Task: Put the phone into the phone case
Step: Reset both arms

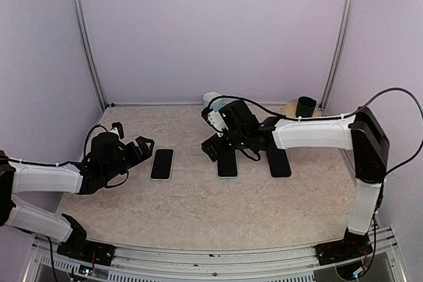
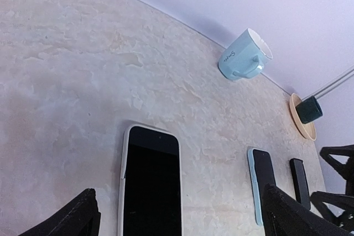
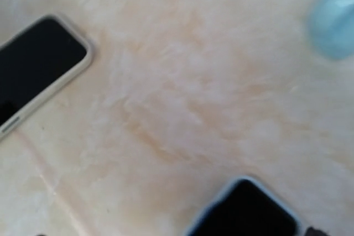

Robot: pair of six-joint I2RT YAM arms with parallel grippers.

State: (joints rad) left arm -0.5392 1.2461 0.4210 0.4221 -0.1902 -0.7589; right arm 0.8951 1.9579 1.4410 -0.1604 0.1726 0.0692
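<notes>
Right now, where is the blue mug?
In the left wrist view the blue mug sits at the far edge of the table, to the left of the plate that holds a dark cup.

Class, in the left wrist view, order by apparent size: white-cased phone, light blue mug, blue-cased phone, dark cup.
Largest: white-cased phone, though it is nearest the camera.
Next: light blue mug and blue-cased phone, too alike to rank.
Smallest: dark cup, but farthest away.
</notes>
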